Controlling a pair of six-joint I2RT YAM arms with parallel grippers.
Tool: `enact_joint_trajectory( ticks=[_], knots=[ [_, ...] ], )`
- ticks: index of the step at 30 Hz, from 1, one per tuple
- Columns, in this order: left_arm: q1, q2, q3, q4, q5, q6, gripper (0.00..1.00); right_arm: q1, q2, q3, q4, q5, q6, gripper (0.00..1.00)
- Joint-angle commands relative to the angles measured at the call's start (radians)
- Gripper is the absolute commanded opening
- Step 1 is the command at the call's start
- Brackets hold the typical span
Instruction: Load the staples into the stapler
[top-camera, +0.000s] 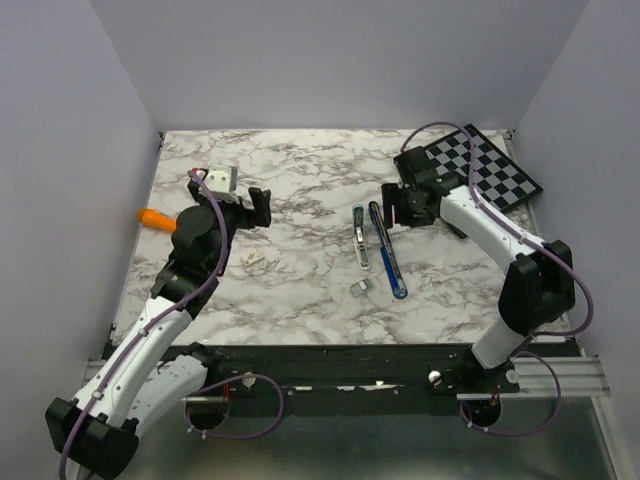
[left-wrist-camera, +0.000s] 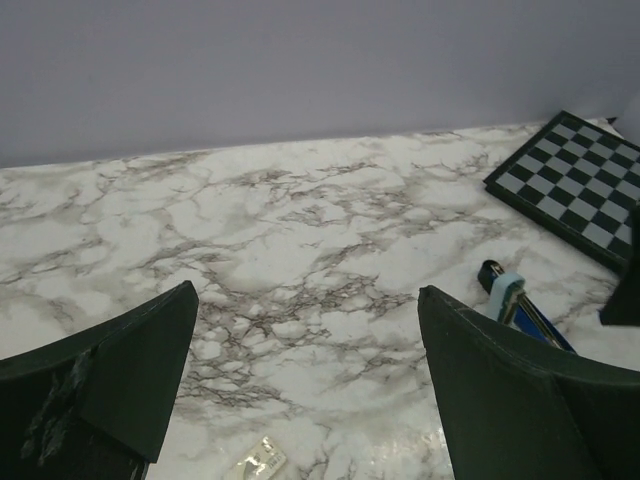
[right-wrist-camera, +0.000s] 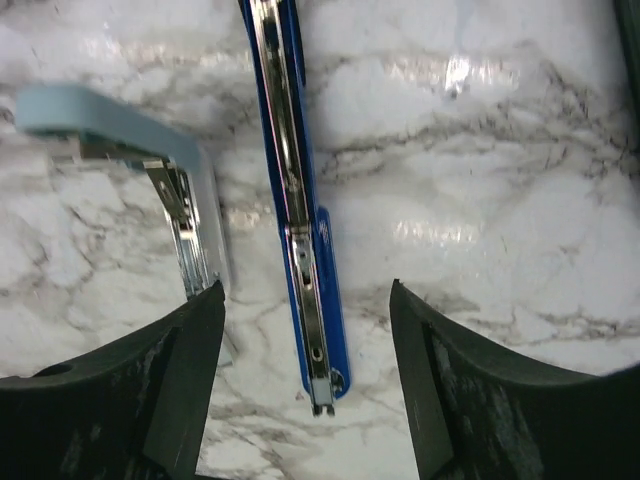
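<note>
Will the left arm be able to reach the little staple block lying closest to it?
Probably yes. The left hand is open and hangs just beyond the staple block, which lies alone with nothing on it or between them.

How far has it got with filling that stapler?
Done: the stapler lies swung open, its metal channel looking empty. In hand: nothing; the right gripper hangs open over it, the left gripper open and empty too. Left: the staples lie loose outside it, so picking up, loading and closing are all to do.
</note>
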Motion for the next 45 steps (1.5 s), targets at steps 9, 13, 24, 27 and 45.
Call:
enact_joint_trajectory(
  ticks=[9,13,24,27,45],
  knots=[
    [-0.131,-0.086,0.077,-0.52,0.195,-0.208,0.99,-0.036,0.472,0.478,-0.057,-0.04,-0.069,0.69],
    [-0.174,-0.113,0.066,-0.567,0.189,-0.274,0.99,-0.035,0.56,0.529,-0.047,-0.043,-0.064,0.66],
    [-0.256,-0.072,-0.016,-0.487,0.272,-0.428,0.99,-0.036,0.64,0.498,0.024,-0.032,-0.07,0.39],
    [-0.279,-0.025,-0.03,-0.418,0.306,-0.495,0.99,-0.036,0.597,0.475,0.035,-0.003,-0.081,0.26],
    [-0.466,0.595,0.121,0.064,0.405,-0.813,0.82,-0.035,0.272,0.168,0.266,0.121,-0.038,0.06]
  ],
)
